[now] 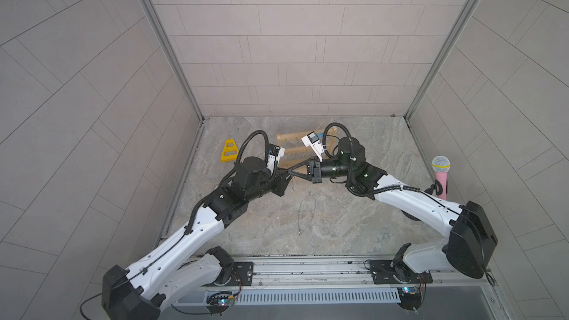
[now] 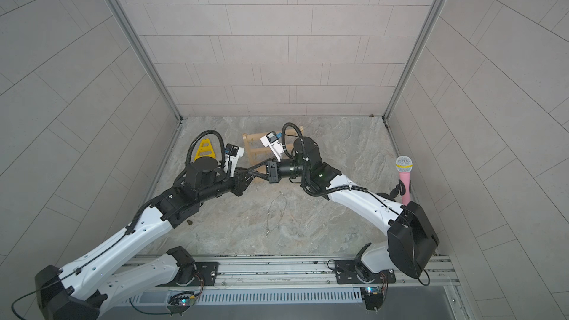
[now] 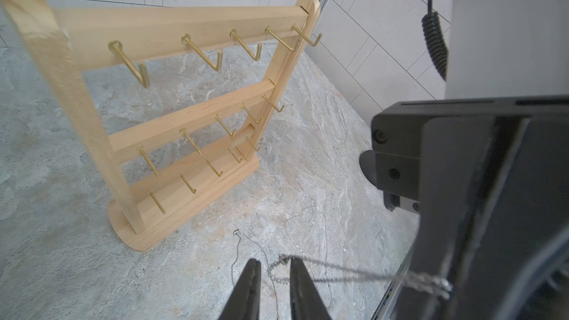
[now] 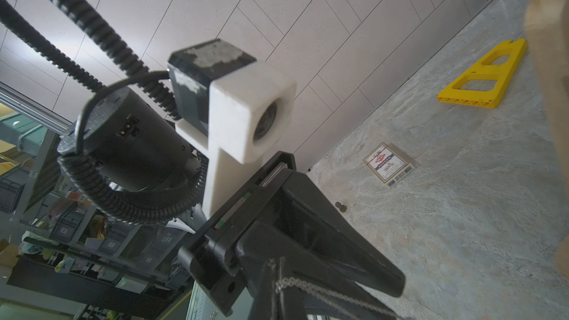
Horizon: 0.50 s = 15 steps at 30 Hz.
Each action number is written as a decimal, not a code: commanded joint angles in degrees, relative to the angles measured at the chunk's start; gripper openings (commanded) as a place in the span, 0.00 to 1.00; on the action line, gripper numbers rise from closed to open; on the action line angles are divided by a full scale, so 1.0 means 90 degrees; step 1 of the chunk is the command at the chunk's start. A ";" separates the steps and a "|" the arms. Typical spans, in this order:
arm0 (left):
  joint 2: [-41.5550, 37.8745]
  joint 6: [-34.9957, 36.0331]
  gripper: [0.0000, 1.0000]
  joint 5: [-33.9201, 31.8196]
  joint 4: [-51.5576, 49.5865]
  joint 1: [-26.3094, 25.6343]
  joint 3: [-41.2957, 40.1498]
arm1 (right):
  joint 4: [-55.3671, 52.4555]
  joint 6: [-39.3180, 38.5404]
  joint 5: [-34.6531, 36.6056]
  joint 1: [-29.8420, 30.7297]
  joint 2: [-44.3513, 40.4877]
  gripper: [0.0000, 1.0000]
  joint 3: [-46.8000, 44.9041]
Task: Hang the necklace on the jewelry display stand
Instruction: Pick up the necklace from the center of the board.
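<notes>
My right end effector [image 1: 292, 172] clamps the necklace [image 3: 428, 281] taut near the stand [image 3: 172, 26], likely so my part-open left end effector [image 3: 275, 262] can catch it

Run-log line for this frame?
right hand: shut on necklace | left hand: open, necklace stretched to its fingers | jewelry display stand: upright, hooks empty | hang: not yet done

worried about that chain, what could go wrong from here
1. The necklace runs taut from the shut right gripper to the open left gripper; a pull could snap it or slip it free.
2. The jewelry display stand stands close; a sideways move could tip it.
</notes>
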 commanded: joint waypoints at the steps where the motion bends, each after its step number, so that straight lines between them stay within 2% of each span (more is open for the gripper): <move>1: -0.0167 0.0071 0.23 0.0158 0.0222 -0.0046 -0.0096 | 0.0163 0.0108 0.0023 0.0041 0.0073 0.04 0.0197; 15: -0.0269 0.0019 0.25 -0.0015 0.0472 -0.0089 -0.0259 | 0.0498 0.0401 -0.0035 0.0062 0.0212 0.04 0.0256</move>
